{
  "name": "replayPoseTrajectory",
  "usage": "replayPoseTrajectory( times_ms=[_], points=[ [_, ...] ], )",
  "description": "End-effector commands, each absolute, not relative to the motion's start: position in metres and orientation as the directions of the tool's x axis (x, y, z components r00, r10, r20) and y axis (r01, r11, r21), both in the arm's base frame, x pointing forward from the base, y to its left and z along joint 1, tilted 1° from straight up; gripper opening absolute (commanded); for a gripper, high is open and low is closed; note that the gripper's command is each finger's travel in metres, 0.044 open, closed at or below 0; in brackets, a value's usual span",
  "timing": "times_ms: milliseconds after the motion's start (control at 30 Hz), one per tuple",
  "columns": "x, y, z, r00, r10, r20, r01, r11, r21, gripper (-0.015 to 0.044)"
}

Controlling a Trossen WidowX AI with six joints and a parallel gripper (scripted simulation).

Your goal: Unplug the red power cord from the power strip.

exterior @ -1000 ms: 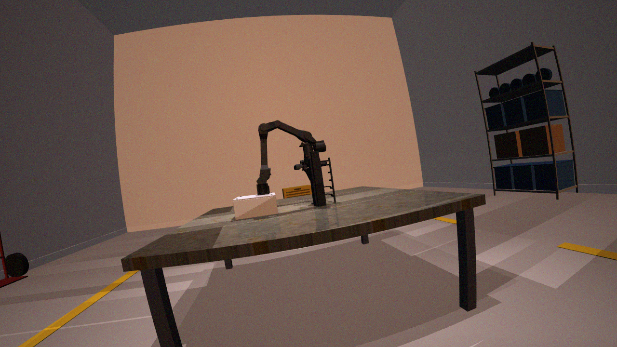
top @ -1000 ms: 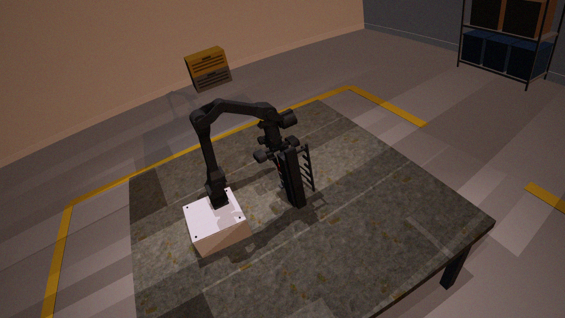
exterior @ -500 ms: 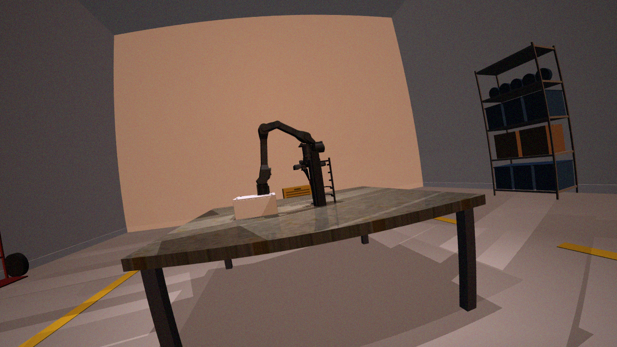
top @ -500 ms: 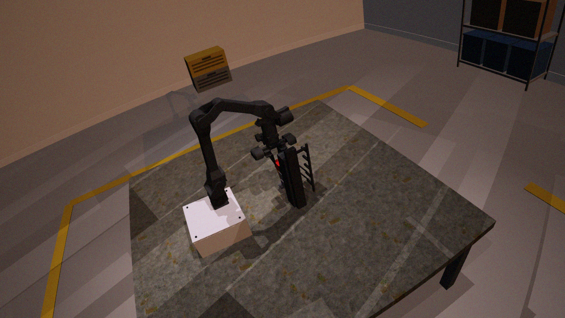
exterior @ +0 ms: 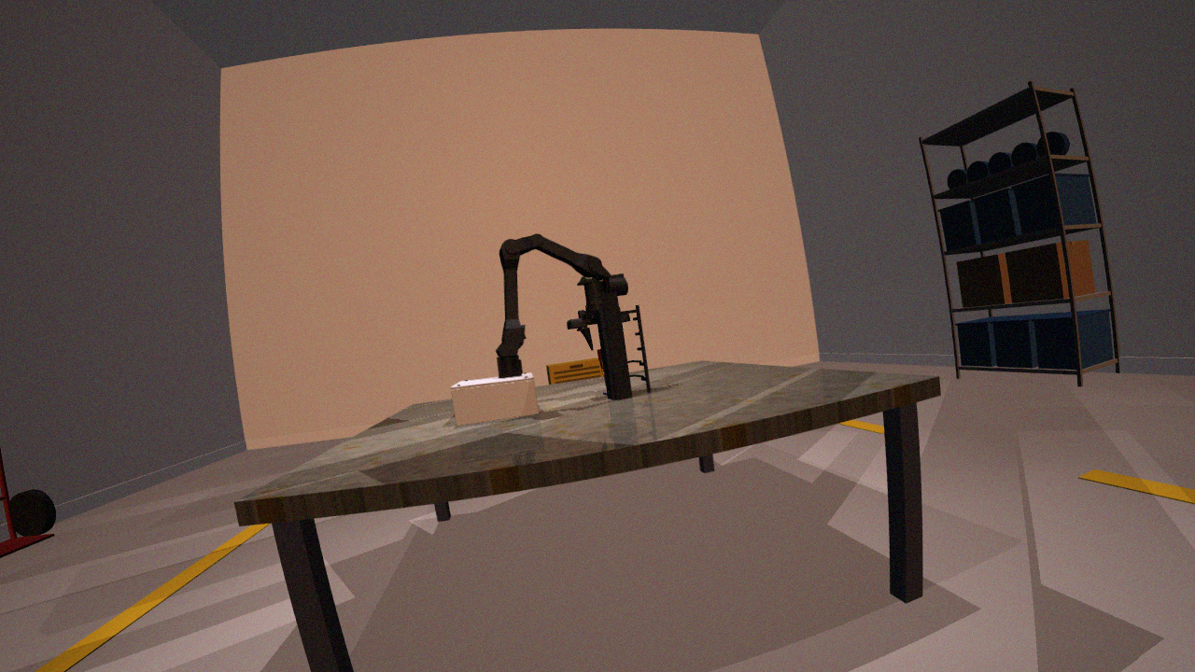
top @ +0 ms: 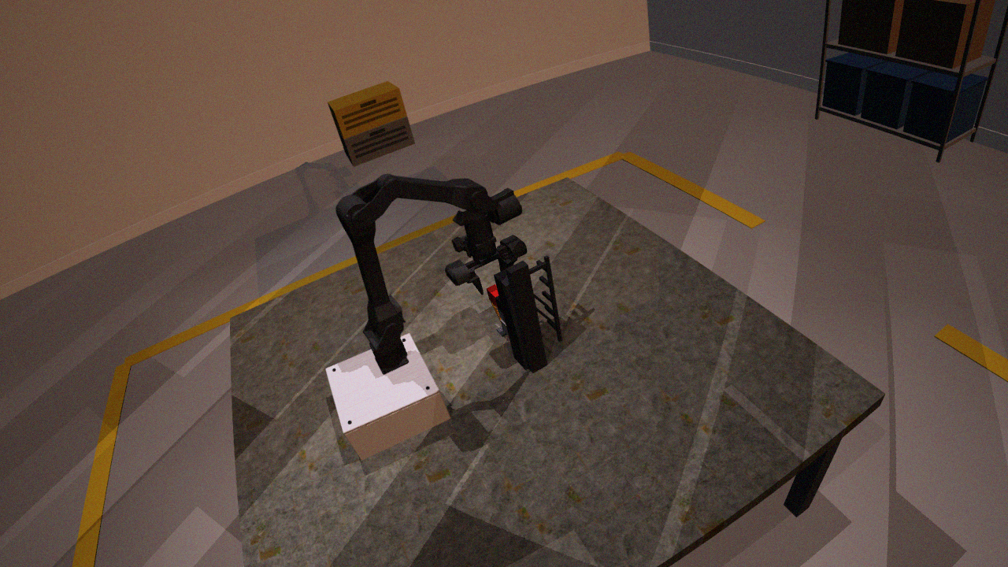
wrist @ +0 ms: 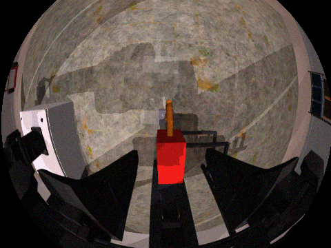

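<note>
The black power strip (top: 523,320) (exterior: 613,359) (wrist: 172,238) stands upright on the table. The red plug (top: 491,290) (wrist: 170,158) is at its upper part, on the side toward the arm base, with an orange-looking cord (wrist: 169,120) running down from it. My gripper (top: 491,279) (wrist: 172,154) is open, its fingers on either side of the red plug. The wrist view shows a gap between each finger and the plug. In the top view red shows beside the strip's edge. The prongs are hidden, so I cannot tell whether they are clear of the socket.
A thin black ladder-like frame (top: 554,310) (exterior: 641,346) (wrist: 215,138) stands on the strip's far side. A small grey piece (top: 502,329) (wrist: 162,115) is low by the strip. The arm stands on a white-topped box (top: 373,402) (exterior: 493,402) (wrist: 36,120).
</note>
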State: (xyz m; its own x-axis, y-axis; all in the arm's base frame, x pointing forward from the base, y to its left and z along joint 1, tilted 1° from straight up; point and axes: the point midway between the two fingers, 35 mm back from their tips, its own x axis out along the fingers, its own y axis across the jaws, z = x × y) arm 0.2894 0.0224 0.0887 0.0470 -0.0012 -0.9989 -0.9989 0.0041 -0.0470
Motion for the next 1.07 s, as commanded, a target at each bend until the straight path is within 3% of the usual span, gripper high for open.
replayPoseTrajectory(
  times_ms=[0, 67, 233, 1033],
  points=[
    [0.290, 0.028, 0.091, 0.051, 0.003, -0.999, -0.999, 0.000, -0.051, 0.0394],
    [0.291, 0.042, 0.093, 0.051, 0.004, -0.999, -0.999, 0.000, -0.051, 0.0440],
    [0.289, 0.083, 0.102, 0.051, 0.008, -0.999, -0.999, 0.000, -0.051, 0.0440],
    [0.289, 0.083, 0.102, 0.051, 0.008, -0.999, -0.999, 0.000, -0.051, 0.0440]
  ],
)
